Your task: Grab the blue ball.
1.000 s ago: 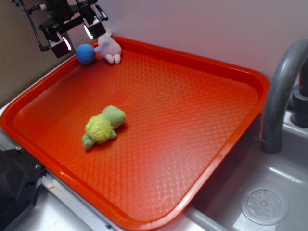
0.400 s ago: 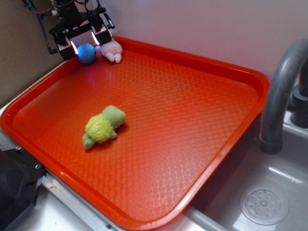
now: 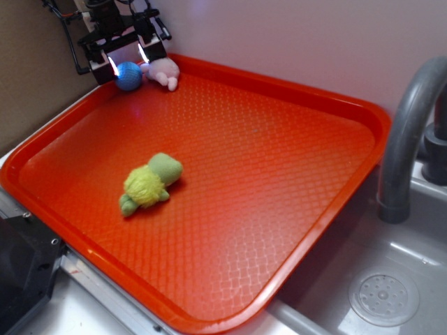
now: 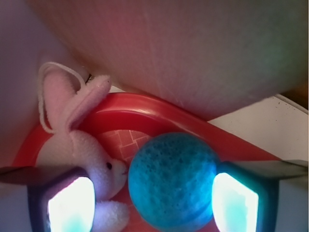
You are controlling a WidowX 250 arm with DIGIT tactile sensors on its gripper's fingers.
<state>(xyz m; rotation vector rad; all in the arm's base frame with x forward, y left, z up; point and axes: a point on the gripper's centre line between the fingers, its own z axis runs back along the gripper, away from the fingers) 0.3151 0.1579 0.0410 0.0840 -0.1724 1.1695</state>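
— Since a second ago the gripper [image 3: 127,61] has dropped from above the tray's far corner, and now its fingers flank the blue ball [image 3: 129,76] in the upper left of the exterior view. Has the ball moved?

— Barely; it sits in the same corner of the orange tray [image 3: 279,174], right beside the pink plush rabbit [image 3: 164,70].

— What about the jaws?

— Apart. In the wrist view the ball [image 4: 172,182] fills the lower centre, with one lit finger pad [image 4: 234,202] close at its right and the other [image 4: 71,204] at lower left. The rabbit [image 4: 89,164] is wedged between that left pad and the ball, its face touching the ball. Whether the right pad presses the ball, I cannot tell.

— Anything else on the tray?

— A green-yellow plush turtle [image 3: 149,183] lies left of centre in the exterior view, well apart from the ball, unchanged from earlier. At the right edge stand a grey faucet [image 3: 408,132] and a sink [image 3: 391,279] with a round drain cover [image 3: 383,298].
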